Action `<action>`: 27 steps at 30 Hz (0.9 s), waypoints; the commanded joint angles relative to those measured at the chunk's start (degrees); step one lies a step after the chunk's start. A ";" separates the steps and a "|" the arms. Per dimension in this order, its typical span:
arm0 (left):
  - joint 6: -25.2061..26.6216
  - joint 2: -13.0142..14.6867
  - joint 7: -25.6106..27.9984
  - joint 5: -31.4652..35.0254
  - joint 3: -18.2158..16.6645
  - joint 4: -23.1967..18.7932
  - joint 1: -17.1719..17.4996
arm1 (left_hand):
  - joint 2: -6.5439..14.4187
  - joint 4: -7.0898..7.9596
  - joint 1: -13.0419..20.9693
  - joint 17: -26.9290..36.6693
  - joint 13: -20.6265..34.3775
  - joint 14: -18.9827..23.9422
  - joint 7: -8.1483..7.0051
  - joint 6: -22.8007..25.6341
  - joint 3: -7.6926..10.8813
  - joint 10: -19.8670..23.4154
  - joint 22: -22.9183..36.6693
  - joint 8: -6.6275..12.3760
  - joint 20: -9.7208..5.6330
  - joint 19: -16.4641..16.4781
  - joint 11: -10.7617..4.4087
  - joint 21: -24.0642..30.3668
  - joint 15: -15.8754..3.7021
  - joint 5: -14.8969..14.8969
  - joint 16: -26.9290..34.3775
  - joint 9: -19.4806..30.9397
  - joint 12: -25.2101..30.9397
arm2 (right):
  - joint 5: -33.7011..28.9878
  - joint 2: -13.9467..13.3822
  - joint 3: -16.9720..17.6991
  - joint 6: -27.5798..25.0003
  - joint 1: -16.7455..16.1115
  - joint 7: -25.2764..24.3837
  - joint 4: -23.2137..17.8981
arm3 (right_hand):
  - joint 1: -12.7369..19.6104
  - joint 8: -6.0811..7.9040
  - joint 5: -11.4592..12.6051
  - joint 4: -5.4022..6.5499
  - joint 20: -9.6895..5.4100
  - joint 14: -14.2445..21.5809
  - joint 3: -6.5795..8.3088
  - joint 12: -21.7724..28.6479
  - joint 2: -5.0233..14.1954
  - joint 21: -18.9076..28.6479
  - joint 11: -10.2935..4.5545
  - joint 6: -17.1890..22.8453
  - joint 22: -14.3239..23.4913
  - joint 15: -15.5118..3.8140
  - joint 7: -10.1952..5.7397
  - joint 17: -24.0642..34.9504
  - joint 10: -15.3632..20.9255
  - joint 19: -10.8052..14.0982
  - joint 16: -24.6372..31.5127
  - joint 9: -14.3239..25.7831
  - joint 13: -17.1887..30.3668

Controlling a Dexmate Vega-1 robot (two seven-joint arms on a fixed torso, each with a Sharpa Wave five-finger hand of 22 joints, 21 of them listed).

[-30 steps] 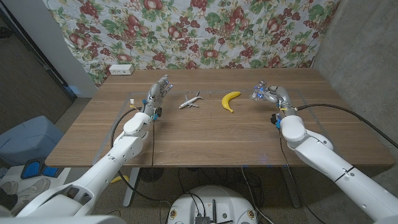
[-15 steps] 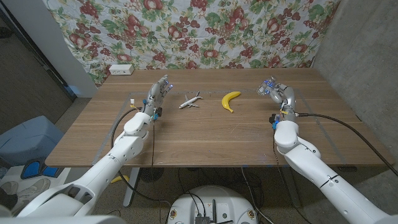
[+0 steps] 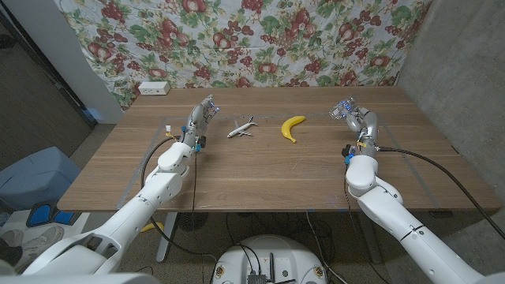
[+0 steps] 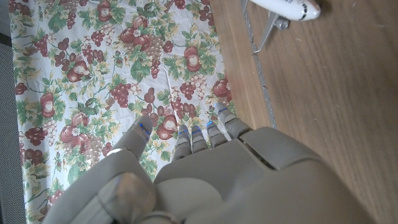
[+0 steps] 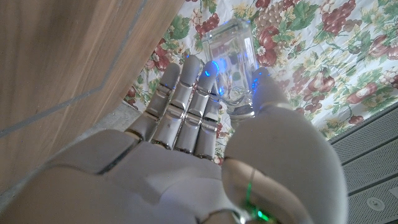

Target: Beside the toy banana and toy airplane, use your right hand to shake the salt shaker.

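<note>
R robot hand (image 3: 357, 120) raised over wooden table (image 3: 268, 170), right side, pinching clear glass salt shaker (image 5: 229, 55) btw thumb + fingers. L robot hand (image 3: 202, 115) spread, holding nothing. Btw hands: yellow toy banana (image 3: 293, 127), white toy airplane (image 3: 241, 128).

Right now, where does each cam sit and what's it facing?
Head view: on the head, looking down over the wooden table at the toy airplane, toy banana, both arms.
Left wrist view: behind the left hand, facing the floral cloth; the toy airplane is in view, shared with head.
Right wrist view: behind the right hand, which grips the salt shaker; shaker shared with head.
</note>
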 commanded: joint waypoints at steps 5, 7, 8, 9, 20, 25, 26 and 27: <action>0.13 0.02 0.15 0.20 0.14 -0.36 0.09 | 2.25 0.36 0.61 0.06 0.20 0.34 0.16 0.31 0.15 0.20 0.22 0.14 0.08 0.51 0.22 0.01 -1.66 0.36 0.16 0.19 0.14 | 3.66 -7.56 -0.05 -5.20 0.96 13.53 -3.10 | 7.32 0.48 0.17 1.95 -3.19 0.44 2.00 0.05 6.99 0.33 -2.71 6.77 0.08 -6.09 -4.09 0.11 2.57 -0.14 0.34 3.18 0.35; 0.16 0.03 0.21 0.21 0.13 -0.40 0.09 | 2.24 0.35 0.61 0.06 0.20 0.34 0.14 0.34 0.15 0.20 0.22 0.15 0.05 0.53 0.24 0.02 -1.66 0.36 0.16 0.19 0.14 | 4.64 -9.03 -0.15 -7.11 1.35 15.87 -4.00 | 7.38 0.46 0.18 1.90 -3.16 0.41 2.02 0.04 6.97 0.39 -2.71 6.77 0.08 -6.13 -4.05 0.12 2.65 -0.02 0.33 3.18 0.30; 0.12 0.01 0.20 0.17 0.10 -0.39 0.10 | 2.23 0.35 0.61 0.06 0.20 0.36 0.18 0.37 0.15 0.20 0.22 0.16 0.04 0.53 0.23 0.02 -1.66 0.35 0.16 0.19 0.14 | 5.06 -9.56 -0.24 -7.97 1.57 16.73 -4.34 | 7.35 0.42 0.17 1.92 -3.17 0.36 2.01 0.03 6.96 0.37 -2.66 6.70 0.08 -6.11 -4.09 0.11 2.67 -0.09 0.30 3.17 0.29; 0.14 0.04 0.21 0.22 0.11 -0.40 0.09 | 2.23 0.35 0.61 0.05 0.20 0.35 0.18 0.34 0.15 0.20 0.22 0.15 0.04 0.51 0.25 0.01 -1.66 0.35 0.16 0.19 0.14 | 5.54 -10.36 -0.36 -9.52 1.87 17.86 -4.98 | 7.35 0.40 0.17 1.90 -3.22 0.35 2.01 -0.02 6.94 0.38 -2.61 6.71 0.08 -6.13 -4.05 0.12 2.67 -0.09 0.31 3.16 0.21; 0.24 0.00 0.04 0.09 0.10 -0.15 -0.12 | 2.16 0.31 0.61 0.04 0.20 0.40 0.10 0.37 0.12 0.21 0.22 0.15 0.01 0.52 0.20 0.01 -1.66 0.34 0.17 0.19 0.14 | 8.53 -16.12 -3.24 -21.35 6.36 26.02 -8.43 | 7.26 0.50 0.21 1.96 -3.37 -0.09 2.02 0.02 6.88 0.35 -2.60 6.71 0.08 -6.12 -4.02 0.04 2.50 -0.41 0.01 3.57 0.53; 0.13 -0.17 -0.30 0.02 0.17 0.37 -0.46 | 2.18 0.32 0.61 0.04 0.20 0.34 0.10 0.34 0.13 0.24 0.22 0.14 0.01 0.52 0.19 0.02 -1.69 0.34 0.14 0.19 0.14 | 9.02 -16.55 -3.73 -21.64 6.78 25.82 -8.43 | 7.24 0.49 0.26 1.98 -3.31 -0.19 2.04 -0.08 6.87 0.38 -2.58 6.81 0.07 -6.11 -3.99 -0.01 2.54 -0.39 -0.11 3.58 0.38; 0.18 -0.14 -0.34 0.06 0.21 0.41 -0.52 | 2.17 0.30 0.62 0.04 0.20 0.30 0.08 0.34 0.13 0.18 0.22 0.14 0.03 0.50 0.15 0.01 -1.70 0.34 0.13 0.19 0.12 | 9.04 -16.54 -3.78 -21.58 6.79 25.58 -8.42 | 7.21 0.46 0.26 2.00 -3.38 -0.20 2.03 -0.06 6.86 0.34 -2.61 6.73 0.07 -6.08 -3.99 -0.02 2.51 -0.50 -0.12 3.60 0.44; 0.03 -0.23 -0.34 0.08 0.20 0.55 -0.56 | 2.18 0.31 0.62 0.04 0.20 0.30 0.09 0.34 0.12 0.17 0.22 0.13 0.03 0.50 0.15 0.01 -1.69 0.34 0.12 0.19 0.12 | 8.96 -16.44 -3.81 -21.37 6.73 25.15 -8.38 | 7.20 0.46 0.26 2.00 -3.38 -0.19 2.02 -0.05 6.85 0.35 -2.63 6.76 0.07 -6.09 -4.04 -0.01 2.41 -0.49 -0.12 3.58 0.52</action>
